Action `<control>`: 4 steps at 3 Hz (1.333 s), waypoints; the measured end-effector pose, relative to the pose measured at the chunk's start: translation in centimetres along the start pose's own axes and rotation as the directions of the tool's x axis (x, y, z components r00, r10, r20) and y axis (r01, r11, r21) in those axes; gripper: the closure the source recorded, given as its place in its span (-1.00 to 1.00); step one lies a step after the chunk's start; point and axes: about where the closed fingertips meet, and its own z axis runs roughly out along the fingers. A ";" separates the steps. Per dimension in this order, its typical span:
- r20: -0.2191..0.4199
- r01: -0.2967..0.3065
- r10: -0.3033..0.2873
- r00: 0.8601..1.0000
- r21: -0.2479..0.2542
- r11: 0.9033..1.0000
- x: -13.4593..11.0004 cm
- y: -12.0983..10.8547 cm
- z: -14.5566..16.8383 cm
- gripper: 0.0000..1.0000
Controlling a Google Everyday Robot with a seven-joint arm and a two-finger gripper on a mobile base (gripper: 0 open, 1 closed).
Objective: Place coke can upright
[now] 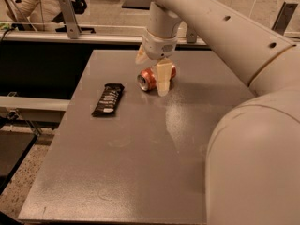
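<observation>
Item: coke can (pixel 147 80), red, silver top. It lies on its side at upper centre of the grey surface (pixel 140 168), top end facing lower left. Contents not visible.

Item: pincer (pixel 151 77), pointing down over the can, fingers spread. One stands in front of the can, the other behind it; no firm hold is evident.

Item: black snack bar wrapper (pixel 108 99), flat, left of the can, apart.

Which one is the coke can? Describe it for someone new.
On the grey table, look at the far side, directly under the gripper. The coke can lies on its side there: red and cylindrical, unlike the flat black snack bar nearby.
</observation>
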 end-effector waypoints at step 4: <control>0.180 -0.143 0.126 0.976 0.087 0.986 -0.5 2.0 -5.9 1.00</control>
